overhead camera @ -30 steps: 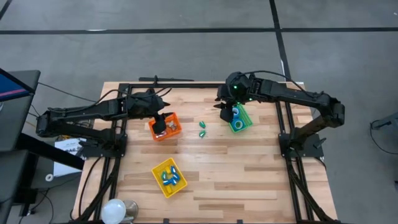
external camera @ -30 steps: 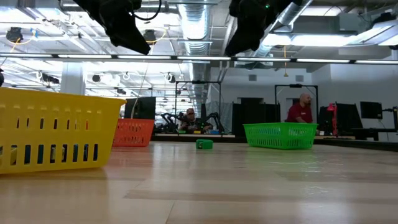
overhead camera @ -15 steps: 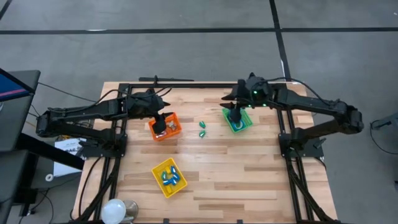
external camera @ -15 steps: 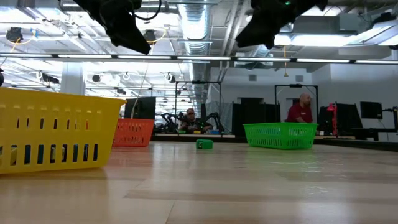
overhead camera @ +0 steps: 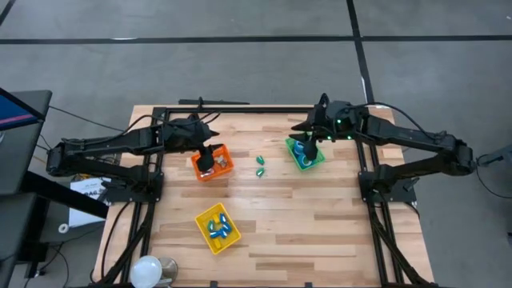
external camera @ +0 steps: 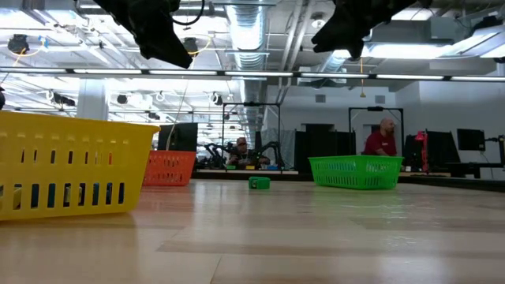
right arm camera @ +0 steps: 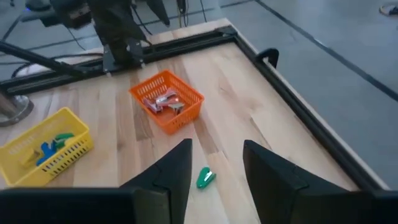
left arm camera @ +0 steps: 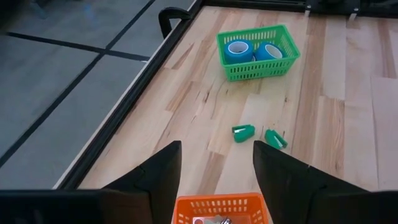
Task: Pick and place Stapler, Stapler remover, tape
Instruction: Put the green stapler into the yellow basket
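On the wooden table [overhead camera: 272, 216] stand three bins: an orange bin [overhead camera: 213, 164] toward the left, a green bin [overhead camera: 306, 154] toward the right and a yellow bin [overhead camera: 218, 227] nearer the front. The left gripper [overhead camera: 206, 154] hangs over the orange bin; in its wrist view the two dark fingers [left arm camera: 155, 177] stand apart with bare table between them and nothing pinched. The right gripper [overhead camera: 307, 144] hangs over the green bin; its wrist view shows its fingers [right arm camera: 171, 171] spread too, empty, with a gap between them. The tape sits in the green bin: two blue rolls [left arm camera: 239, 50] with pale centres show side by side in the left wrist view, and whether a third lies there cannot be told. The orange bin holds some small metal and red pieces [right arm camera: 163, 102], too small to name with certainty. In the yellow bin lie small blue and green pieces [overhead camera: 219, 228]. Two small green pieces [left arm camera: 244, 132] rest on the bare table between the orange and green bins, just beside each other and apart from both bins. In the low view both grippers show high above the table, and people sit at desks in the room behind.
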Motion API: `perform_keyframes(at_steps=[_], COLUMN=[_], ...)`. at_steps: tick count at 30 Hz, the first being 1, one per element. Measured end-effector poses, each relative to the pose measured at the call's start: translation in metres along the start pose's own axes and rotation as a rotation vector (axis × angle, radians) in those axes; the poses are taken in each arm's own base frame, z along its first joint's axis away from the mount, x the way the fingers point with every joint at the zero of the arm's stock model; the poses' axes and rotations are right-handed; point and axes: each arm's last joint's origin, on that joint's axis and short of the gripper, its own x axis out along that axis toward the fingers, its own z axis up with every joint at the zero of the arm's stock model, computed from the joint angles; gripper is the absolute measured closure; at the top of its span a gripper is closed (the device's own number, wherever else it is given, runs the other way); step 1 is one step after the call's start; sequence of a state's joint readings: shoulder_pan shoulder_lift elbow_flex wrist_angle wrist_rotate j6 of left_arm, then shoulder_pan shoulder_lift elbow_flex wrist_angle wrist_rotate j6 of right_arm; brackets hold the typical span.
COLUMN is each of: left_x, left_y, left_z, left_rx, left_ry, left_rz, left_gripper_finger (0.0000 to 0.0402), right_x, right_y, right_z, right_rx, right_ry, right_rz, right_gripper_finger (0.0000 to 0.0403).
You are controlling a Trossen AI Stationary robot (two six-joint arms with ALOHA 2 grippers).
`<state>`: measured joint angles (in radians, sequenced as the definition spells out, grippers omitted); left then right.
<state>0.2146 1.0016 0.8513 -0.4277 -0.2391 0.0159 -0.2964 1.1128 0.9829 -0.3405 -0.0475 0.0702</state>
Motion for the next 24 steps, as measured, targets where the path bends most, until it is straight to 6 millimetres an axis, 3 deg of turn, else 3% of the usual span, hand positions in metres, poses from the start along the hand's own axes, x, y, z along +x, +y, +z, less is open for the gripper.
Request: perform_keyframes(at_steps=[6,12,17,24], left_x=[0.000,0.000,0.000,0.000], left_y=[0.000,0.000,0.000,0.000], left_z=[0.000,0.000,0.000,0.000], left_rx=[-0.008,-0.008,-0.008,-0.033], left_ry=[-0.004,-0.004,-0.004,-0.003], left_rz=[0.000,0.000,0.000,0.000], left_gripper_finger=[0.0184,0.0133,0.0108,0.0105], right_x=[0.010,0.033,0.061,0.098], right_y=[0.005,0.008,0.013,0.018], right_z=[-0.003,-0.013,-0.023,-0.034], right_rx=[0.001,0.014,0.004,0.022], right_ry=[0.031,0.109,0.163,0.199], right_rz=[0.017,0.029,0.043,0.039], right_gripper_finger=[0.0213,0.0150,0.0139,0.0139])
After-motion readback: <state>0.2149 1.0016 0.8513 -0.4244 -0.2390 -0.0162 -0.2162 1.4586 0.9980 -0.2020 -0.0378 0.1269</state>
